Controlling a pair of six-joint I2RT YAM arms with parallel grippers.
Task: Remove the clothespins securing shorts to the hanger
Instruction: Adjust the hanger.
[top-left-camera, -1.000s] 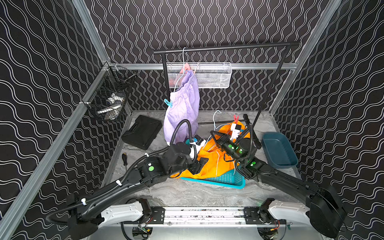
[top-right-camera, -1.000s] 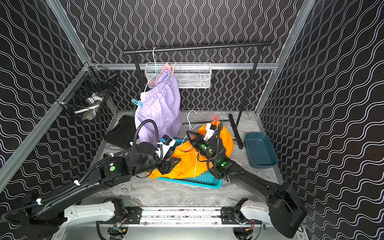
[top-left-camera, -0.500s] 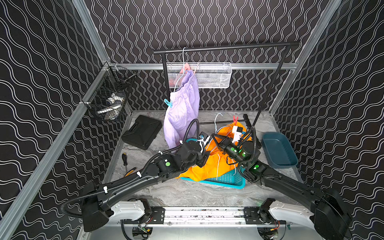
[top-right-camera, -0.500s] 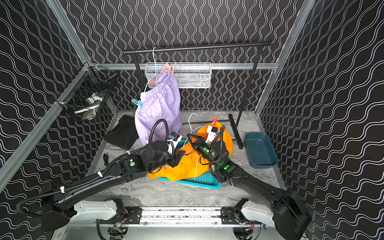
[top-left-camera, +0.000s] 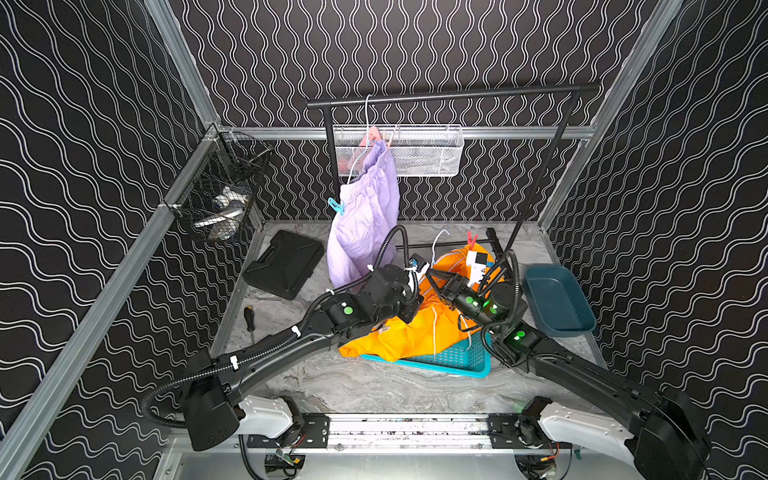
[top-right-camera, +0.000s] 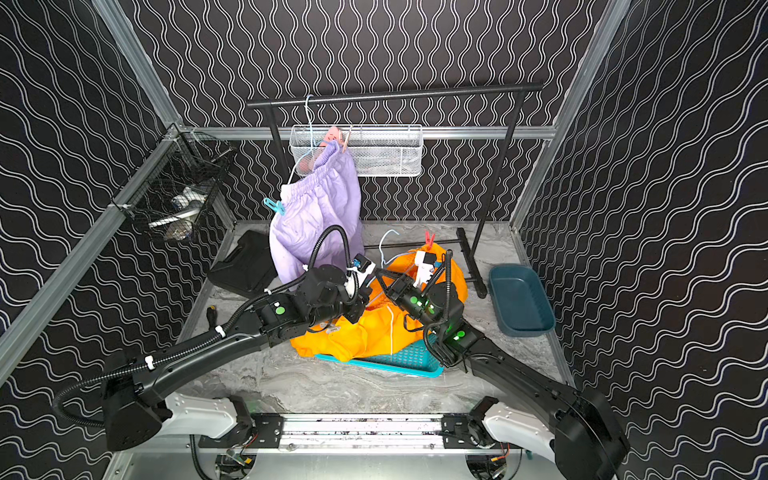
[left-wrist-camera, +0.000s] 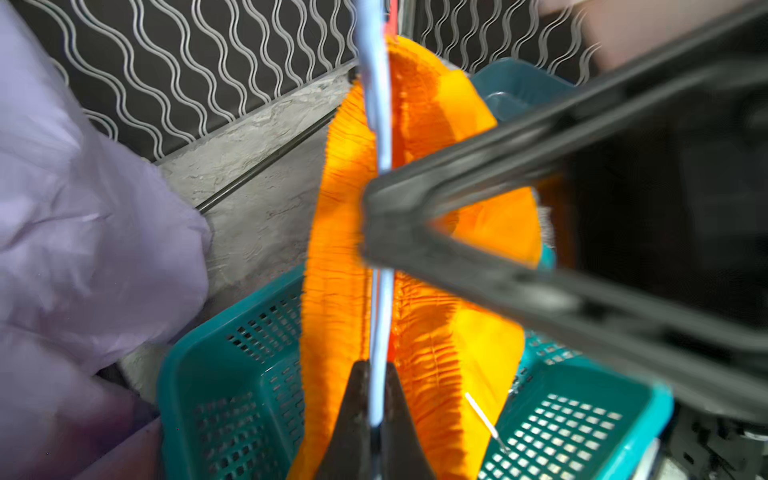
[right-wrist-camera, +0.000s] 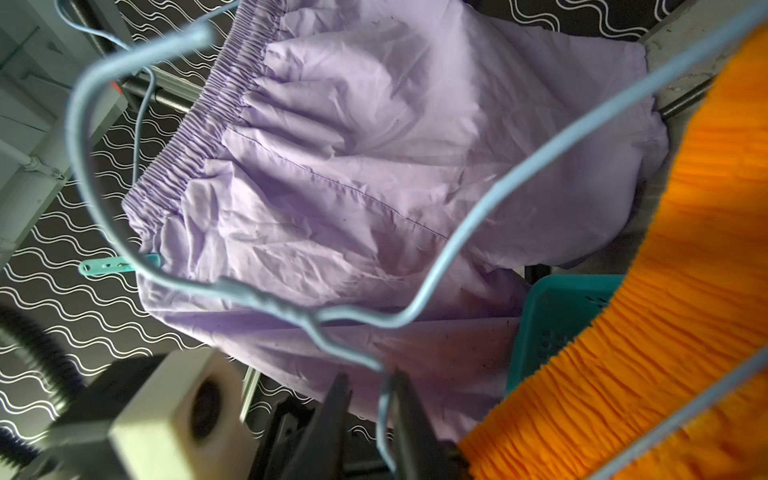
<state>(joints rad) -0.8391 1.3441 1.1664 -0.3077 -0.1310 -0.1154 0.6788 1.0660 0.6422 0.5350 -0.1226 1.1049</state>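
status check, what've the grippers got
Left gripper shut on the blue hanger wire; right gripper open, straddling it. Red clothespin not yet off the orange shorts. Lilac shorts hang close by.

The left arm and right arm are matte black, their joint housings dotted with green lights (one on the left, three on the right). Ribbed black hoses trail along them, over white bases on a silvery rail; the left gripper and right gripper have dark tapered fingers
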